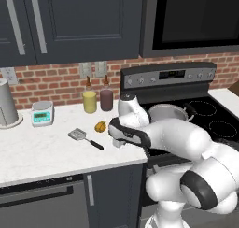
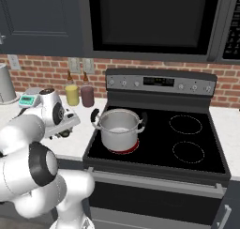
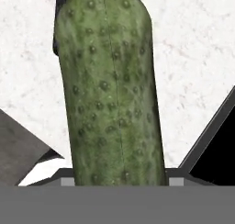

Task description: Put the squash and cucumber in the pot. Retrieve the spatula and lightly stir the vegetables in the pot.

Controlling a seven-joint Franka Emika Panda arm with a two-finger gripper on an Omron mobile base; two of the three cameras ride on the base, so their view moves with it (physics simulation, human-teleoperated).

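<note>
Cucumber (image 3: 110, 90) is the worry here: in the hand view it runs straight up the middle from between the finger tips, held up off the white speckled surface (image 3: 193, 58), and the gripper looks closed onto its near end rather than its middle. Held that far off centre, it could pivot or slide out while carried, and it might drop on the stove top short of the pot (image 2: 119, 127). A hurried swing to the right could also knock the pot's near black handle, or catch the squash (image 1: 100, 126) on the way.

From the left base view the arm reaches forward and down from the lower right, elbow bent, wrist folded so the hand points at the surface just left of the stove edge. The gripper (image 1: 117, 141) sits low there, its fingers hidden under the white hand; the squash lies just beside it to the left, and the spatula (image 1: 85, 138) lies a little further left, flat on the surface, handle pointing towards the hand. From the right base view the hand hangs over the surface edge, near the pot but apart from it. The pot stands on the front left burner and looks empty, so neither vegetable is in it yet.
</note>
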